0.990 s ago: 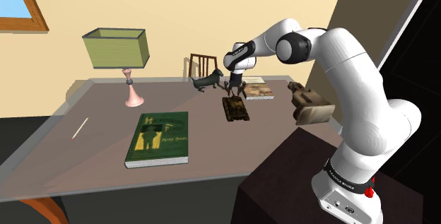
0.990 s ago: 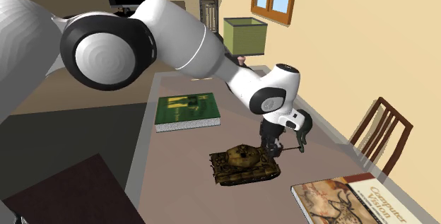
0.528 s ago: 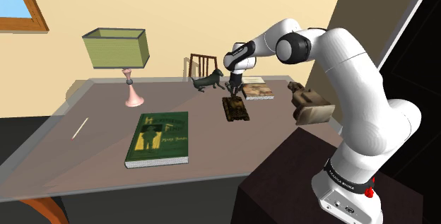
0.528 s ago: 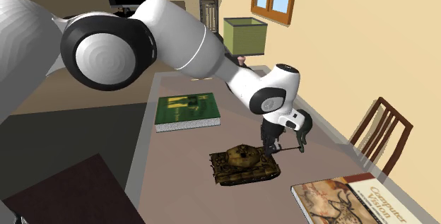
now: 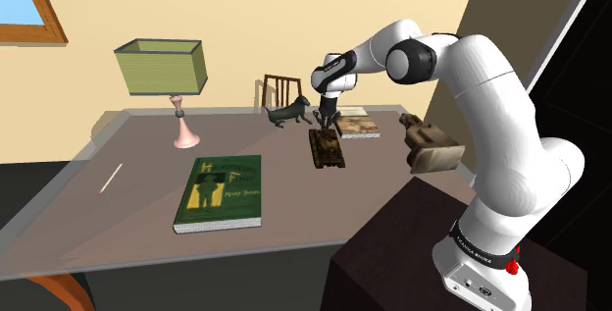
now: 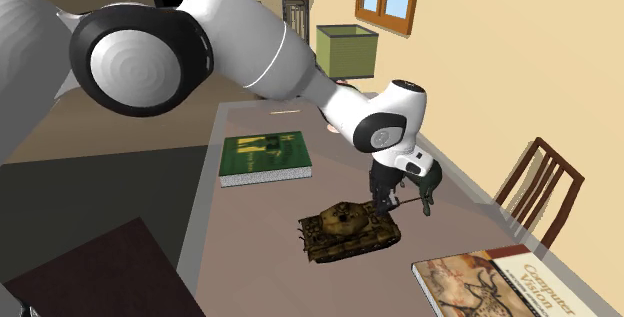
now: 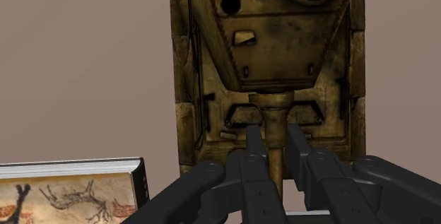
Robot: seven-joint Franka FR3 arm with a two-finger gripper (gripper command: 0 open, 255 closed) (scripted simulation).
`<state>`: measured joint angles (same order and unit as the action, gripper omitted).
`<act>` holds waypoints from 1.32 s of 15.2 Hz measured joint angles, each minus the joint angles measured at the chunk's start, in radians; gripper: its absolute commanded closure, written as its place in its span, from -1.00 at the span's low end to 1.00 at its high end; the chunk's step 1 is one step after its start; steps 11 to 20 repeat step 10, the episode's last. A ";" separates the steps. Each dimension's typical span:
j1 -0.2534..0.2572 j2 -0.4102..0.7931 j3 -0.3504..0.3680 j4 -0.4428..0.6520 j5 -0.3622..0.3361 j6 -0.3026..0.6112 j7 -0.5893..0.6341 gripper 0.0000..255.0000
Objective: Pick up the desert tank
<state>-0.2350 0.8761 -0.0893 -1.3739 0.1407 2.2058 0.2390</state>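
Note:
The desert tank is a tan and olive model lying on the grey table, in front of the dog figure. My black gripper reaches down over its front end. In the wrist view the fingers clasp the tank's gun barrel between them, with the hull and turret stretching away beyond the tips. In the second exterior view the gripper stands at the tank's barrel end, and its tracks look close to the tabletop.
A green book lies toward the table's front. A lamp stands at the back left. A dark dog figure, a cave-art book and a brown object crowd the tank. A chair stands behind.
The fingers have closed on the tank's barrel. The hand and forearm have risen a little, and the tank has shifted slightly with them.

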 measured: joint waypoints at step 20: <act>0.003 -0.077 -0.007 0.005 -0.008 -0.081 0.007 1.00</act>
